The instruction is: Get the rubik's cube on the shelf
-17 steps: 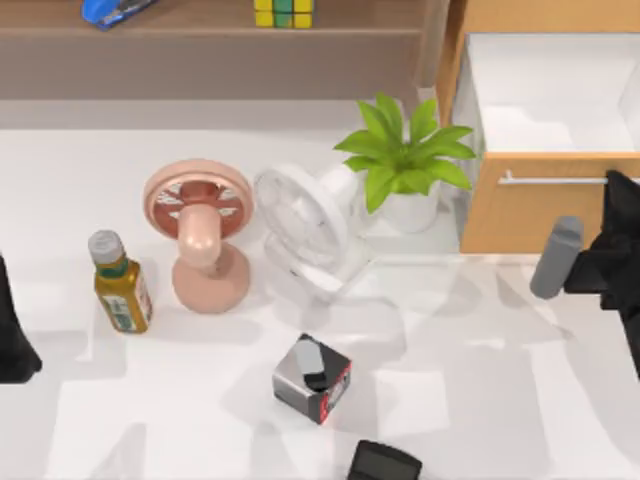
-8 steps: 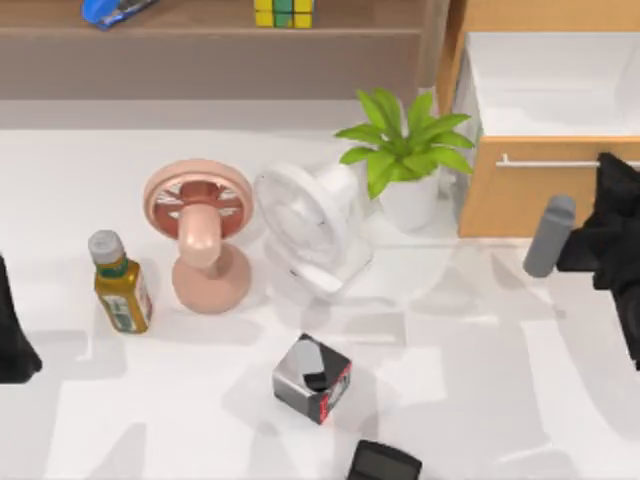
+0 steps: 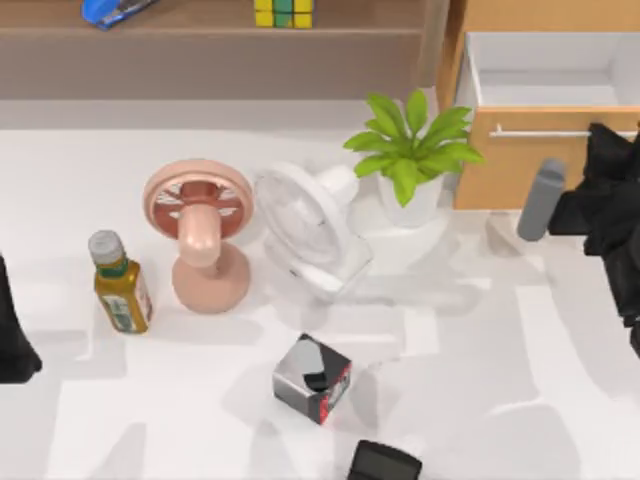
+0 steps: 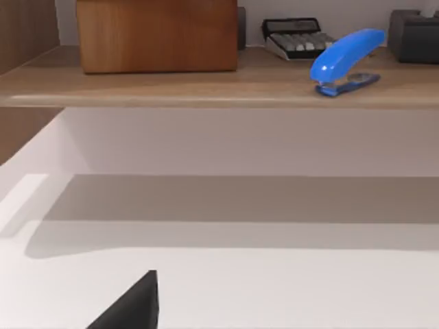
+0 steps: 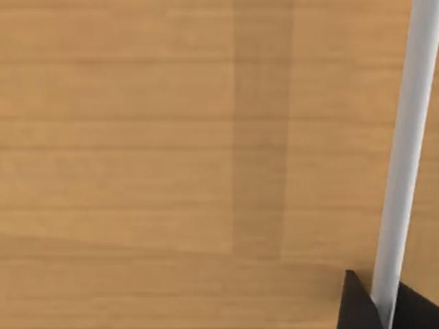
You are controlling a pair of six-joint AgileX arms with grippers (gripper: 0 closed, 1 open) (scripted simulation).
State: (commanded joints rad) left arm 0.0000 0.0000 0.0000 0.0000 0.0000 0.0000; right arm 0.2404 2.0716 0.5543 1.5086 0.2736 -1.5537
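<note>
The rubik's cube (image 3: pixel 283 12) rests on the long brown shelf (image 3: pixel 200 35) at the back, its yellow, green and blue squares cut by the view's top edge. My right gripper (image 3: pixel 607 135) is at the orange-tan drawer's front, far right. In the right wrist view its dark fingertips (image 5: pixel 357 305) sit on either side of the metal handle (image 5: pixel 405 151), shut on it. My left arm (image 3: pixel 12 335) is parked at the table's left edge, far from the cube.
A blue stapler (image 3: pixel 112 10) lies on the shelf left of the cube. On the table stand a pink fan (image 3: pixel 198 235), a white fan (image 3: pixel 310 230), a potted plant (image 3: pixel 412 150), a bottle (image 3: pixel 120 282), a grey-black-red box (image 3: pixel 312 378) and a dark object (image 3: pixel 384 462).
The drawer has slid partway back into its cabinet, and my right gripper has moved toward the back with the handle. The left arm and the cube have not moved.
</note>
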